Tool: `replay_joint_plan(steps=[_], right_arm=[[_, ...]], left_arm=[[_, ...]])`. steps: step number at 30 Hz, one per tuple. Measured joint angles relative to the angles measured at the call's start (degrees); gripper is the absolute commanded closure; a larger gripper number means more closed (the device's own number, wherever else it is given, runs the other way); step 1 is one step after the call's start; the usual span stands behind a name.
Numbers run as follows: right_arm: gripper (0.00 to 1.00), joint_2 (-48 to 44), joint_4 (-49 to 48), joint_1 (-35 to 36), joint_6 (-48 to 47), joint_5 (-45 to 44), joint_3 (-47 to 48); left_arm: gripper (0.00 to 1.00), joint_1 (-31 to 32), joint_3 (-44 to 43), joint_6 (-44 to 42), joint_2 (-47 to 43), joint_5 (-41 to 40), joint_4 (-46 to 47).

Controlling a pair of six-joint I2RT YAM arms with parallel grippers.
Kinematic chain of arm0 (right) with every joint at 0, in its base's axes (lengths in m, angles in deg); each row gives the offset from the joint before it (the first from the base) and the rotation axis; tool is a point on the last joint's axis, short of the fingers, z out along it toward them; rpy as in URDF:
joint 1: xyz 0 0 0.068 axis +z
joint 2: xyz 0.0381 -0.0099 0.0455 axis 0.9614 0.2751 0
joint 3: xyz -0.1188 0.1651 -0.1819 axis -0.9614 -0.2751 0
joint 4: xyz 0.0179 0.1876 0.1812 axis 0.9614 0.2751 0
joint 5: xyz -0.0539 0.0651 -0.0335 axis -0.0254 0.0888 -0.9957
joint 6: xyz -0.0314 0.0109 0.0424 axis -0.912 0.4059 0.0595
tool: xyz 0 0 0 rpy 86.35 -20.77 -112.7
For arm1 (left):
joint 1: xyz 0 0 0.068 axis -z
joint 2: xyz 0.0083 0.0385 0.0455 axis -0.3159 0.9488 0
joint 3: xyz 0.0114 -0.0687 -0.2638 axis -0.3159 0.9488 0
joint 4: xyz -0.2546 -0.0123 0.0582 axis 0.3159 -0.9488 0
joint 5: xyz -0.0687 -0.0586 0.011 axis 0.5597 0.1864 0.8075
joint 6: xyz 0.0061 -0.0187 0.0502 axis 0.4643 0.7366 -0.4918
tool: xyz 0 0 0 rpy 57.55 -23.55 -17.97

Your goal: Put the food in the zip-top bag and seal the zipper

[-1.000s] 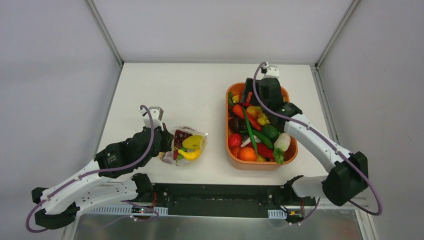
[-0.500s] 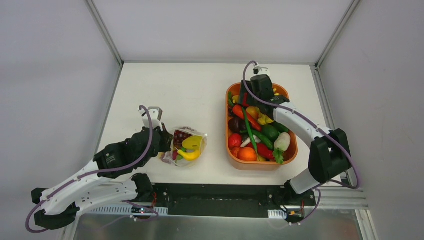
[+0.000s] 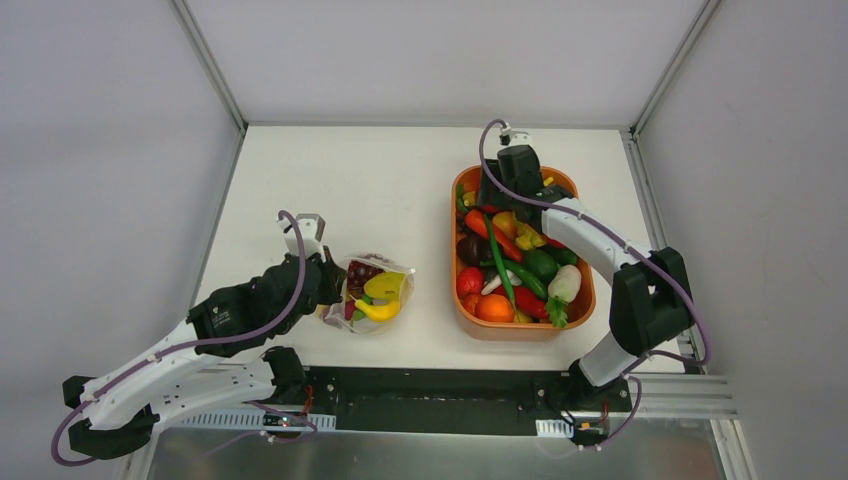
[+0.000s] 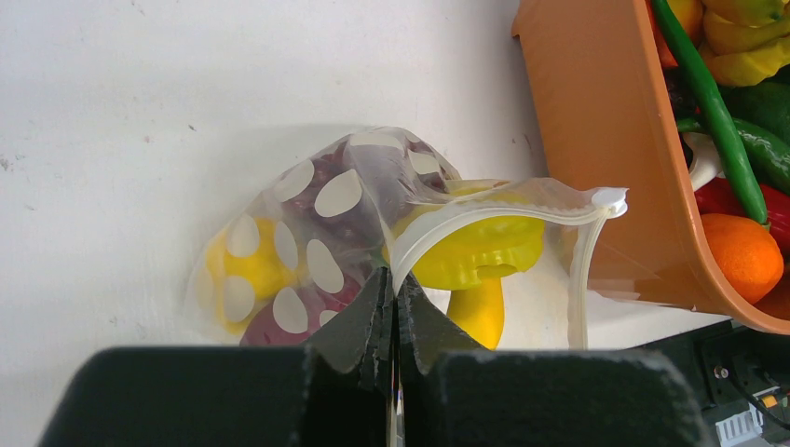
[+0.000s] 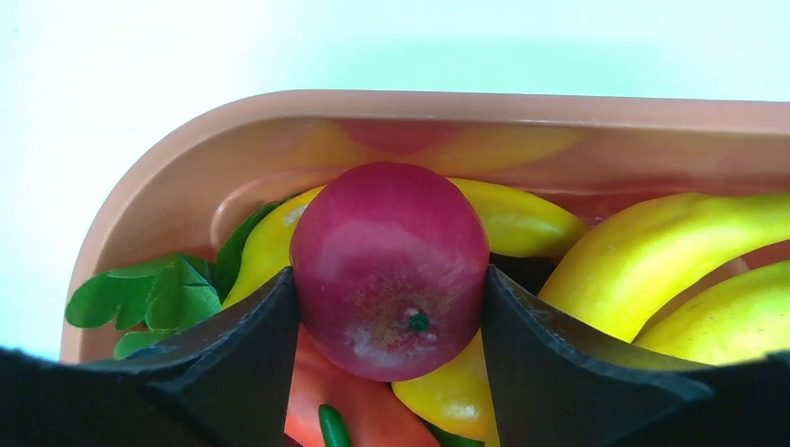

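Right claw [image 3: 503, 188], seen from above, reaches into the far end of the orange tray [image 3: 455, 262], down among the heaped toy food [image 3: 520, 265]. Well to the left of the tray, on the white table [image 3: 330, 180], lies the dotted clear bag [image 3: 375, 293], already holding several pieces. The left claw [image 3: 332, 285] sits at the bag's edge farthest from the tray.

Left wrist camera: the left claw [image 4: 393, 312] is pinched shut on one lip of the bag [image 4: 307, 270], apparently to hold the mouth open toward the tray. The zipper [image 4: 508, 197] arches unsealed over a yellow piece [image 4: 477, 253]. Purple grapes [image 4: 371, 186] show through the dots, and the tray's wall [image 4: 596, 130] is just beside the mouth.

Right wrist camera: the right claw [image 5: 389, 293] is clamped on a red fruit [image 5: 391, 233] — round and glossy, a finger [image 5: 265, 321] pressed to each side — near the tray's far rim [image 5: 466, 107]. Yellow bananas [image 5: 652, 242] lie beside it. The fruit is still at the tray; sealing is not yet begun.
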Motion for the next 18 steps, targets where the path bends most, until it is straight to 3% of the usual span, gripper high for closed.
replay_joint_plan(steps=[5,18], right_arm=[[0.51,-2.27,-0.74,-0.13,0.74,2.03,-1.20],[0.53,-25.57,-6.60,-0.13,6.84,9.49,-11.85]], left_arm=[[0.98,0.00,0.00,0.02,0.02,0.00,0.00],[0.98,0.00,0.00,0.02,1.22,-0.02,0.04]])
